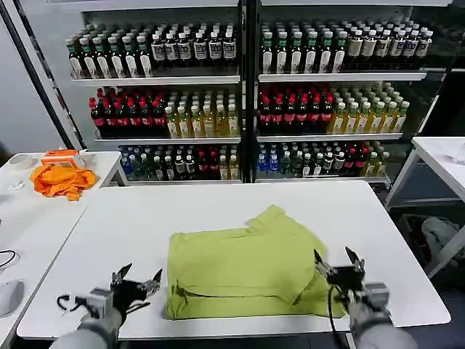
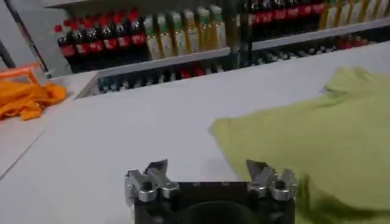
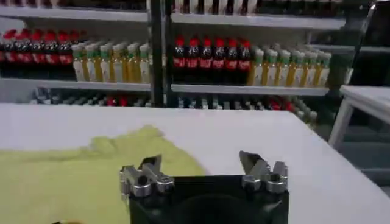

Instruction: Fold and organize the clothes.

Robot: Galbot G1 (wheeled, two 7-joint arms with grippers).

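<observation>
Both sets of jaws are standing apart and gripping nothing. The left gripper (image 1: 136,280) is hovering over bare tabletop just beside the near left corner of the lime yellow-green cotton T-shirt (image 1: 243,265), while the right gripper (image 1: 337,263) is hanging at the shirt's near right edge. The shirt is lying folded into a rough rectangle on the near half of the white rectangular table (image 1: 218,211). A crumpled bright orange cloth (image 1: 62,179) is sitting well apart on a side table.
</observation>
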